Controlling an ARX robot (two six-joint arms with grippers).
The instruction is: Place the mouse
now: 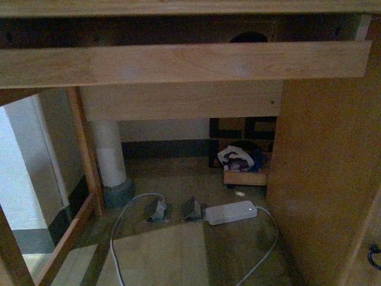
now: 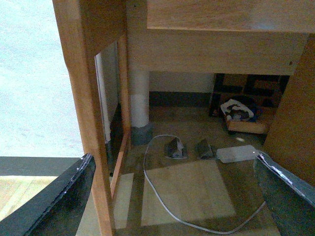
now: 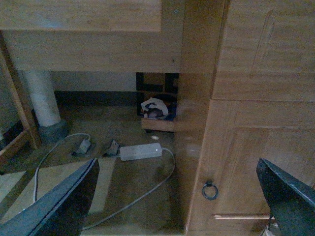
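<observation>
Both wrist views showed the left claw (image 2: 173, 160) and the right claw (image 3: 177, 164) spread wide. Each had two dark fingers at the lower corners of the frame, with nothing held between them. The mouse appeared in none of the three views, so its place relative to either claw could not be told. Under the wooden desk (image 1: 178, 62), at lower centre of the front view, one white box (image 1: 231, 212), two small grey plugs (image 1: 156, 210) (image 1: 191, 208) and one white cable (image 1: 112, 241) lay on the surface (image 1: 166, 250).
</observation>
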